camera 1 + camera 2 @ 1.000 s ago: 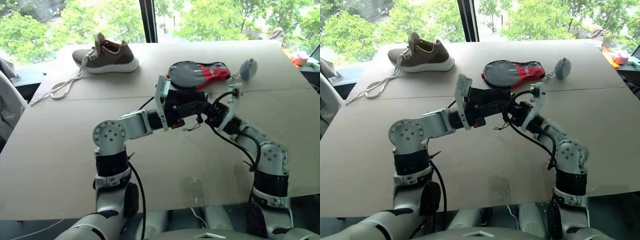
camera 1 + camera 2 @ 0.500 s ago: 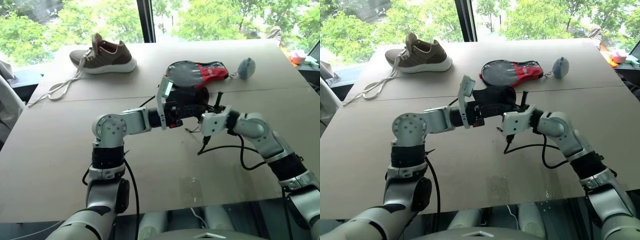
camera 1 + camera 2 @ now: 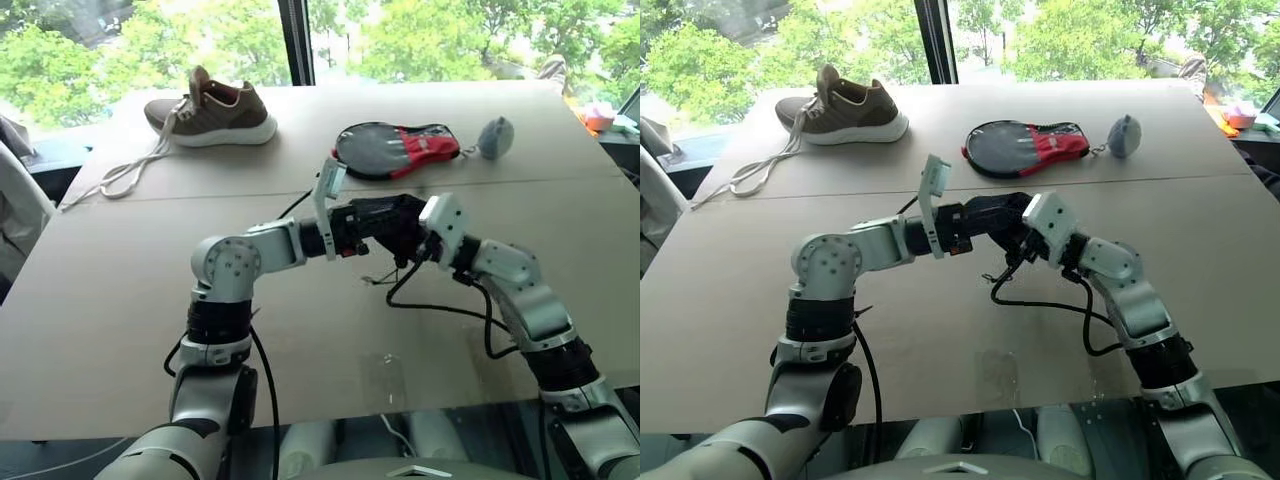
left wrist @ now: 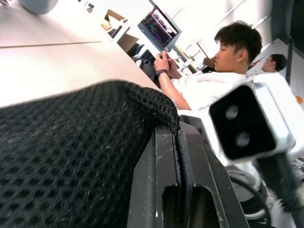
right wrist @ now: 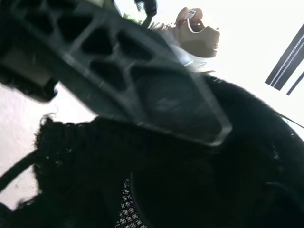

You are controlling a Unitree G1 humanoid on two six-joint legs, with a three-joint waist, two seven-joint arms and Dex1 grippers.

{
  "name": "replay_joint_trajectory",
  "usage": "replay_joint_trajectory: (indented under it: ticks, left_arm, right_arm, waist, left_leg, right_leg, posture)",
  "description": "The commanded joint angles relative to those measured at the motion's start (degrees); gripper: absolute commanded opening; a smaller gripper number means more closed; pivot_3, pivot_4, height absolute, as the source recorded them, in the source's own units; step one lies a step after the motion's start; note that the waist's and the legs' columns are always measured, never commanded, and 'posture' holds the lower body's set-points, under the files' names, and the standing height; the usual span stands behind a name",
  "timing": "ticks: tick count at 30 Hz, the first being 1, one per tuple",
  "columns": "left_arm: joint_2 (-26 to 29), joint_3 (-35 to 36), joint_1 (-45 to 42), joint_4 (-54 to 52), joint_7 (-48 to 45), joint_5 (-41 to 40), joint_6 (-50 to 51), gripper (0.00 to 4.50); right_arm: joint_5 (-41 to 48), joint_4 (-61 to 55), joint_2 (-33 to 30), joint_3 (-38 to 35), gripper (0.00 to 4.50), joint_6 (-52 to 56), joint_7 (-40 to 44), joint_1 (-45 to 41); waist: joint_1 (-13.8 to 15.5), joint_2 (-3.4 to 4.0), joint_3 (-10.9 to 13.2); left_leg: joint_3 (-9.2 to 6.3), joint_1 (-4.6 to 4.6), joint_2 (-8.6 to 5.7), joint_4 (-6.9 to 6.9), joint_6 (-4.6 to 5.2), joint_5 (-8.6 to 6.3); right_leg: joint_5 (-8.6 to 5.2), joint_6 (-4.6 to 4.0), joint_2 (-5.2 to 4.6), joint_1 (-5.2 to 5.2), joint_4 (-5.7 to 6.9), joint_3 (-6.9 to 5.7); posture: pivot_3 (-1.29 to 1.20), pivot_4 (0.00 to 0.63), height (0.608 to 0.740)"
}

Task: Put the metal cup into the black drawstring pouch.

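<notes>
Over the middle of the table my left gripper (image 3: 392,226) is shut on the black drawstring pouch (image 3: 385,212), held level above the tabletop. The left wrist view has both fingers pinching the pouch's mesh rim (image 4: 71,156). A thin cord (image 3: 376,277) dangles from the pouch. My right gripper (image 3: 415,246) comes in from the right and sits right against the pouch, behind its white wrist camera (image 3: 441,223). In the right wrist view dark pouch fabric (image 5: 199,180) lies close up. The metal cup is hidden.
A brown shoe (image 3: 215,108) with trailing laces lies at the far left. A grey-and-red paddle-shaped case (image 3: 395,148) and a small grey pouch (image 3: 495,137) lie behind the grippers. A black cable (image 3: 440,310) hangs in a loop from my right arm above the brown table (image 3: 120,290). A seated person (image 4: 213,80) is beyond the table.
The right arm's elbow swung out to the right and its hand turned, staying close to the pouch. The left gripper kept the pouch in about the same place.
</notes>
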Motion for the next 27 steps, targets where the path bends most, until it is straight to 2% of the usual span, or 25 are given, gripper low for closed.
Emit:
replay_joint_trajectory:
  ticks: [1,2,9,16,25,27]
  left_arm:
    - [0.57,0.29,-0.53,0.18,-1.10,1.08,-2.51,0.00]
    - [0.76,0.15,-0.50,0.60,-1.19,1.65,-3.03,0.00]
    - [1.20,-1.67,-0.27,3.35,-1.11,6.63,-7.57,0.00]
    - [0.56,-2.89,-1.10,6.15,-0.04,10.27,-12.23,0.00]
    - [-0.50,-3.41,-0.57,4.61,-0.05,10.46,-12.04,0.00]
    - [-0.79,-3.33,-0.63,4.23,0.11,10.15,-11.78,0.00]
  right_arm:
    - [4.03,-4.53,-0.13,-3.66,4.13,4.85,-0.03,-0.98]
    - [4.41,-4.96,-0.31,-4.17,4.47,5.61,-0.02,-1.15]
    - [6.78,-8.68,-3.79,-5.57,4.47,12.40,1.78,-1.88]
    - [-4.54,-9.55,-9.93,-1.06,4.47,6.33,3.14,-4.06]
    - [-7.84,-8.78,-9.78,-0.08,4.47,7.64,3.80,-4.39]
    - [-7.84,-8.43,-9.70,-0.34,3.87,7.77,4.09,-4.60]
  waist:
    - [0.01,0.00,0.00]
    - [-0.01,0.00,0.00]
    - [0.02,0.00,0.00]
    - [0.01,0.00,0.00]
    - [0.01,-0.01,0.01]
    - [0.02,-0.01,0.01]
  left_leg:
    - [-0.02,0.00,0.00,-0.02,0.00,0.00]
    - [-0.01,0.00,0.00,-0.03,0.00,0.00]
    - [0.04,-0.01,-0.03,-0.10,0.00,0.00]
    - [0.05,-0.02,-0.04,-0.10,0.00,0.00]
    - [0.08,-0.02,-0.04,-0.14,0.00,0.00]
    - [0.07,-0.02,-0.04,-0.12,0.00,0.00]
  right_leg:
    - [0.00,0.00,0.00,0.00,-0.01,0.00]
    - [0.00,0.00,0.00,0.00,-0.01,0.00]
    - [0.00,0.00,-0.04,-0.01,-0.06,-0.02]
    - [0.00,0.00,-0.04,-0.02,-0.04,-0.03]
    - [0.00,0.00,-0.05,-0.04,-0.06,-0.01]
    - [0.00,0.00,-0.05,-0.03,-0.05,-0.02]
  posture:
    - [0.00,0.150,0.740]
    - [0.00,0.150,0.740]
    - [0.00,0.150,0.740]
    - [0.00,0.150,0.740]
    - [0.00,0.150,0.740]
    - [0.00,0.150,0.740]
